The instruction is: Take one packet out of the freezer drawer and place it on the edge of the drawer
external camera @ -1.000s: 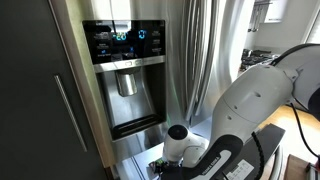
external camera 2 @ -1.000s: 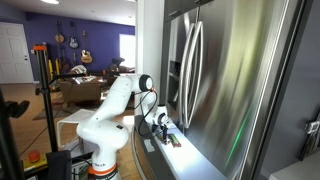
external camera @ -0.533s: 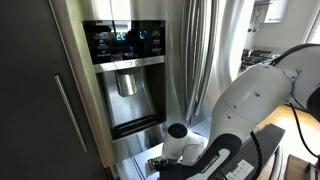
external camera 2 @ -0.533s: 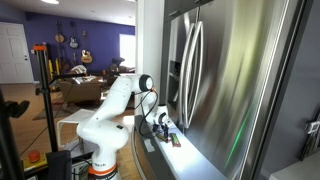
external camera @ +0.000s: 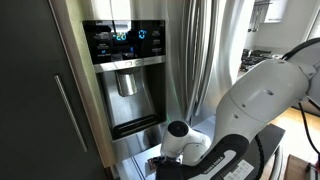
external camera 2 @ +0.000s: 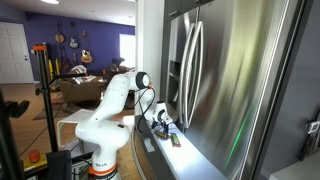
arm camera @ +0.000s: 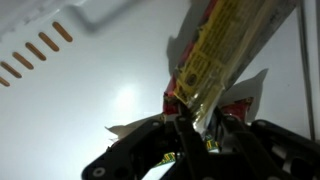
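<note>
In the wrist view my gripper [arm camera: 190,125] is shut on the lower end of the packet [arm camera: 215,55]. The packet is flat and tan-yellow with dark print, and it rises up to the right from between the fingers. Behind it is the pale floor of the freezer drawer [arm camera: 90,90] with a row of slots. In both exterior views the gripper [external camera 2: 160,122] [external camera: 160,163] reaches down into the open freezer drawer [external camera 2: 190,158] at the foot of the steel fridge. Its fingertips are hidden there. The edge of the drawer [external camera 2: 150,147] runs along the dark front panel.
A red-and-white wrapper [arm camera: 245,95] lies just behind the held packet. A greenish packet [external camera 2: 174,140] shows in the drawer. The ice-and-water dispenser [external camera: 128,75] is above the drawer. The robot's white arm [external camera: 260,110] and the steel fridge doors [external camera 2: 230,80] stand close by.
The jaws have closed from wide open onto the packet. The arm's upper part has shifted slightly; the gripper stays in the drawer.
</note>
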